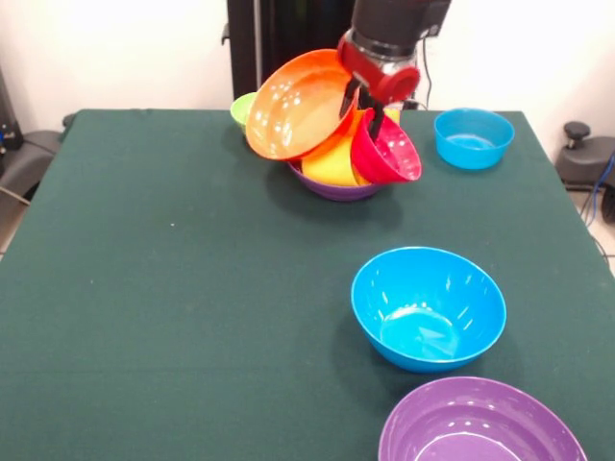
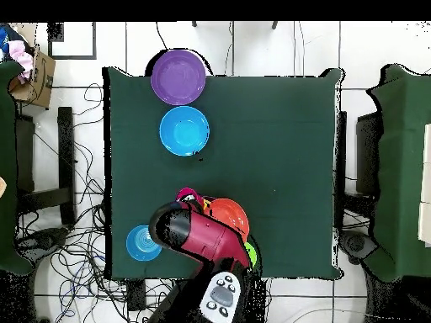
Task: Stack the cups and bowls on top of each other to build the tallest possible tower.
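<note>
My gripper (image 1: 364,112) is at the table's far side, open, its fingers hooked in the rim of the tilted small red bowl, beside the large orange bowl (image 1: 296,106), which tilts steeply with its inside facing the camera. Below it the tower is a large purple bowl (image 1: 338,189) holding a yellow cup (image 1: 332,163). A light green bowl (image 1: 241,108) peeks out behind the orange one. In the overhead view the arm (image 2: 202,234) covers the pile, and parts of the orange, red and green bowls show.
A small blue bowl (image 1: 473,137) stands at the far right. A large blue bowl (image 1: 429,307) and a second large purple bowl (image 1: 480,430) stand upright at the near right; both also show in the overhead view, blue (image 2: 184,130) and purple (image 2: 178,76).
</note>
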Tool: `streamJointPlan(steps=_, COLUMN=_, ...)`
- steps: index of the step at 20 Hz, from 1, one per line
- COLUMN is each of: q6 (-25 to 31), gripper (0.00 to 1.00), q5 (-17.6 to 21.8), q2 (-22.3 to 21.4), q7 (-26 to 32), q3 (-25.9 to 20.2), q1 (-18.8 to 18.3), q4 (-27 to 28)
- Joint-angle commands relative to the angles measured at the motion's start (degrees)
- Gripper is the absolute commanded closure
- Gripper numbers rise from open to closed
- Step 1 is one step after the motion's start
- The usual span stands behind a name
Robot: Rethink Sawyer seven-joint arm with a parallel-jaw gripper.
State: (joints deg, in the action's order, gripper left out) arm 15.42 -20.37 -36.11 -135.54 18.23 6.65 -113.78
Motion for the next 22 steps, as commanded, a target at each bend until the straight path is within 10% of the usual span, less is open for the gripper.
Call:
streamJointPlan(steps=1, q6=14.54, gripper=0.0, q5=-1.14, q2=-7.64, q7=-9.88, q3=-1.44, q1=1.68, q4=0.81)
streamJointPlan(steps=22, q6=20.16, gripper=0.0, q5=-0.14, q2=-7.38, q7=-7.78, q3=-1.14, q1=0.04, q4=5.5)
